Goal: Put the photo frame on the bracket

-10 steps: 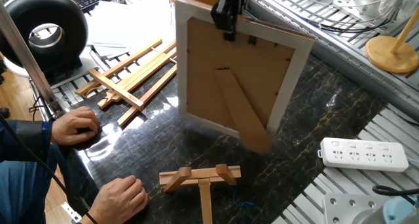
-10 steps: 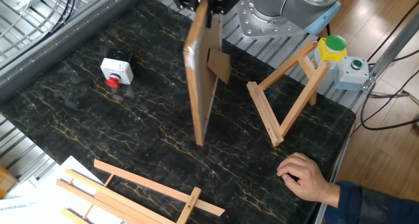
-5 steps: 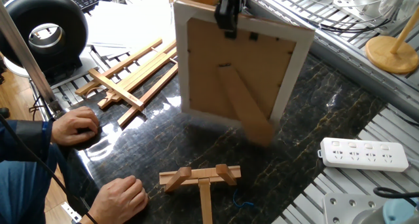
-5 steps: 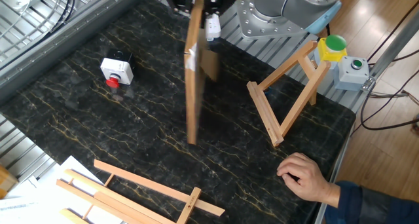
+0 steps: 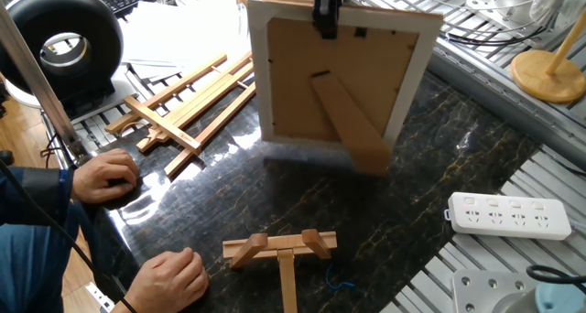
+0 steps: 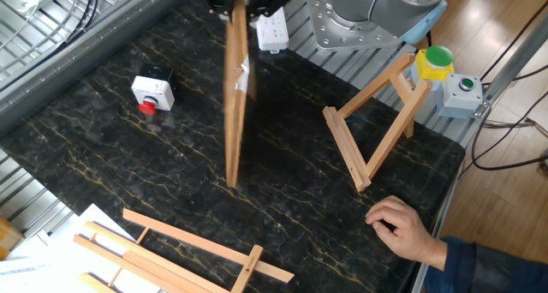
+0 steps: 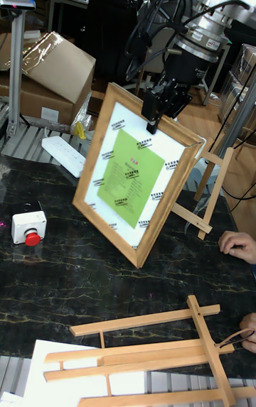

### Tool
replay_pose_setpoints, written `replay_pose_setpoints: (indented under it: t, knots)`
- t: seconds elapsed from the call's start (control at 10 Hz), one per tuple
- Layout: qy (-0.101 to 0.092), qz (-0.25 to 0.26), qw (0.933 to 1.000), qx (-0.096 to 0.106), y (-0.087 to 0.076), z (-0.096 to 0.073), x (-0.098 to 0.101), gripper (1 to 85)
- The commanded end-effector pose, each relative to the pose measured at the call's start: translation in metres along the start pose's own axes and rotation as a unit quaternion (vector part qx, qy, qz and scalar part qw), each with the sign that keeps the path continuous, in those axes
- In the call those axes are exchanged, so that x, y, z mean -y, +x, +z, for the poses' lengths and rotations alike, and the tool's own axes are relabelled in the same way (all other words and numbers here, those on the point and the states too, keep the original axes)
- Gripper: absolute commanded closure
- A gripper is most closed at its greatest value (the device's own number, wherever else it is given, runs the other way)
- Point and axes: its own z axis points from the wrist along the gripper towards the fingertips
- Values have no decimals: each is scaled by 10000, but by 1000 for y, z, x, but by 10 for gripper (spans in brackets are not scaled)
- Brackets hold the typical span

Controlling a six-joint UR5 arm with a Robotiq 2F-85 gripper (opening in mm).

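The photo frame (image 5: 302, 84) hangs upright over the middle of the dark table, its brown back and fold-out prop facing one fixed view. In the other fixed view the photo frame (image 6: 233, 96) shows edge-on. In the tall view the photo frame (image 7: 135, 172) is tilted on a corner, with a green sheet on its front. My gripper (image 5: 326, 20) is shut on its top edge; this gripper (image 7: 152, 123) also shows in the tall view. The bracket (image 5: 279, 249), a small T-shaped stand, stands upright near the table's front edge, apart from the frame. That bracket (image 6: 372, 126) sits right of the frame.
A bigger slatted easel (image 5: 183, 107) lies at the table's left. A person's hands (image 5: 169, 276) rest close to the bracket. A white power strip (image 5: 508, 214), a red-button box (image 6: 152, 92) and a green-button box (image 6: 441, 66) are around the table.
The frame has swung with my gripper away from the bracket, turning more square to one fixed view and sliding left in the other. The hands barely moved.
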Motion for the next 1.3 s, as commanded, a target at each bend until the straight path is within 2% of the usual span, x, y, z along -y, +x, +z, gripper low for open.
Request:
replay_pose_setpoints:
  t: [0.0, 0.1, 0.4, 0.5, 0.6, 0.7, 0.8, 1.2]
  knots:
    - [206, -592, 9977, 242, -13, -2, 10, 847]
    - [211, -595, 9975, 318, -17, -2, 10, 847]
    - [-7, -506, 9973, 526, -27, -2, -2, 847]
    - [-64, -582, 9970, 513, -22, -3, -5, 847]
    - [-133, -544, 9976, 403, -14, -14, -16, 847]
    - [-226, -382, 9986, 281, -8, -34, -36, 847]
    - [-286, -248, 9991, 205, -3, -47, -52, 847]
    - [-625, 411, 9970, 189, -6, -59, -110, 847]
